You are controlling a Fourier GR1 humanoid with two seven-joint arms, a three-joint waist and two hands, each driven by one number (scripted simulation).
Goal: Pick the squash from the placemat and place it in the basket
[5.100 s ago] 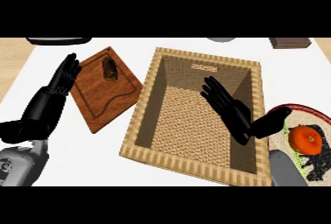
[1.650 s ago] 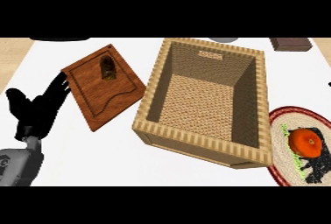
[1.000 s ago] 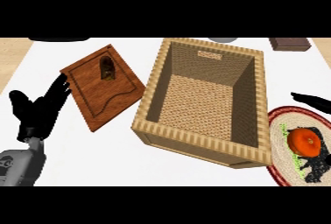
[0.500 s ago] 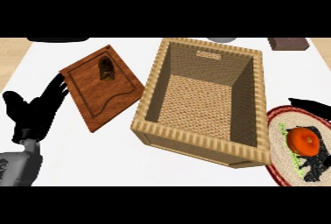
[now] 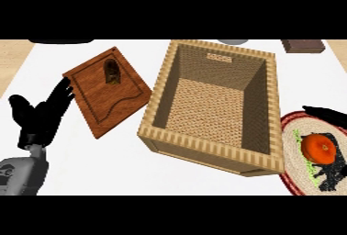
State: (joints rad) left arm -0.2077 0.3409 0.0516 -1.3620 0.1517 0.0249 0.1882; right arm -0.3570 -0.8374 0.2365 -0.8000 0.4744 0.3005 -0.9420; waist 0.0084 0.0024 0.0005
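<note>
The orange squash lies on the round woven placemat at the right edge, with dark leafy bits just below it. The wicker basket stands in the middle with nothing in it, left of the placemat. Only a black straight part of my right hand shows, coming in from the right edge over the placemat's upper rim, a little above the squash and apart from it. Most of that hand is out of view. My left hand rests open at the left, fingers up, beside the cutting board.
A wooden cutting board with a small dark item lies tilted left of the basket. A brown block, a grey object and a dark object sit along the far edge.
My right hand left the basket and went out of view, then came back in from the right edge and has crept down toward the squash. The left hand drew back to the left and opened, and has barely moved since.
</note>
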